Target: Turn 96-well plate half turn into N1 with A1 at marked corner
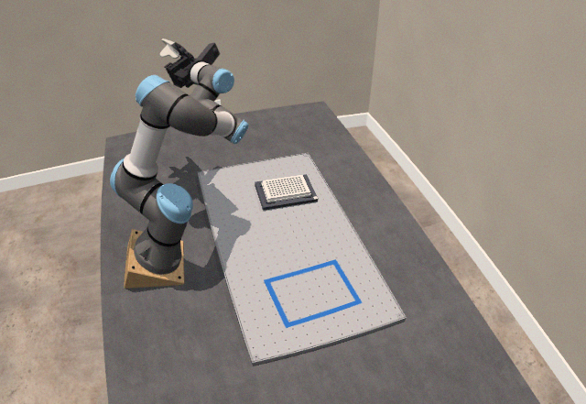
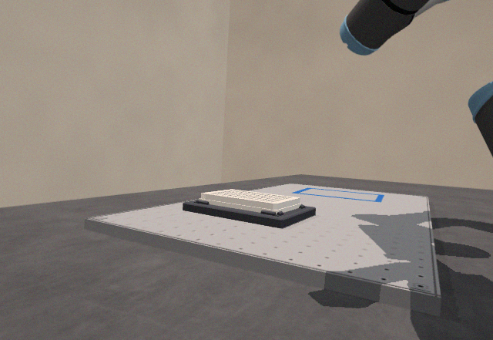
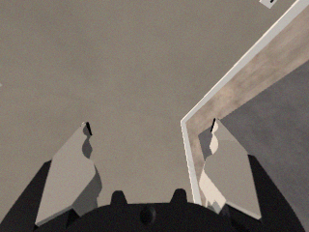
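Note:
The white 96-well plate [image 1: 285,187] [image 2: 250,200] sits flat in the black plate nest N1 [image 1: 287,203] [image 2: 246,216] on the grey perforated board [image 1: 302,248] [image 2: 310,240]. My gripper [image 1: 168,48] [image 3: 151,121] is open and empty. It is raised high above the arm's base, far to the left of the plate, and points at the back wall. The wrist view shows only the wall, the skirting and a bit of floor between the two fingers. The plate's cut corner and the A1 mark are too small to make out.
A blue rectangle outline [image 1: 279,305] [image 2: 338,197] is marked on the near end of the board. The arm's base stands on a wooden wedge [image 1: 154,278] left of the board. The dark table [image 1: 426,343] carries everything.

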Robot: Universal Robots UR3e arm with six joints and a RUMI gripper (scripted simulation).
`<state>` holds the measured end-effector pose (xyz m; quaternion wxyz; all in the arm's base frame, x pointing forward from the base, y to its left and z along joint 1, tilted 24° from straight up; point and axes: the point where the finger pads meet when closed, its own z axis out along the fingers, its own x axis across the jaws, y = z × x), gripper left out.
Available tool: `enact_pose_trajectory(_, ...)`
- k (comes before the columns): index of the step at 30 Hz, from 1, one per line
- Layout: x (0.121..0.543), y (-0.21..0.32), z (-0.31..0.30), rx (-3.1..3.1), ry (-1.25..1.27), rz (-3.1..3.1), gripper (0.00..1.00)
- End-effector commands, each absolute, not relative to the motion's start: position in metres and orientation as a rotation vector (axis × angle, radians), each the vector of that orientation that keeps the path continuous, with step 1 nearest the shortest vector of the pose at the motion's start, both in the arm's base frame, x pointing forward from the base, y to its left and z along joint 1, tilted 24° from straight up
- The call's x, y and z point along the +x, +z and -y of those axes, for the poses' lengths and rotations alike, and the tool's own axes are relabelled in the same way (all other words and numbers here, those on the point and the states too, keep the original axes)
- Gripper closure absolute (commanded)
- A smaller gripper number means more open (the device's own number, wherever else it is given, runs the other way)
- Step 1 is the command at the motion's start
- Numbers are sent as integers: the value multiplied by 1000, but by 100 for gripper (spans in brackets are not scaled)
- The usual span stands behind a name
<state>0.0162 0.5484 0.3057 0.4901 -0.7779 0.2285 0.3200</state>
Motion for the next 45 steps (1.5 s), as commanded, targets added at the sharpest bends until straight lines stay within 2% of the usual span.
enact_pose_trajectory(1,16,307,-548,-1888,777,-552,0)
enact_pose_trajectory(17,16,307,-548,-1888,777,-552,0)
enact_pose_trajectory(45,130,279,-532,-1921,536,-883,0)
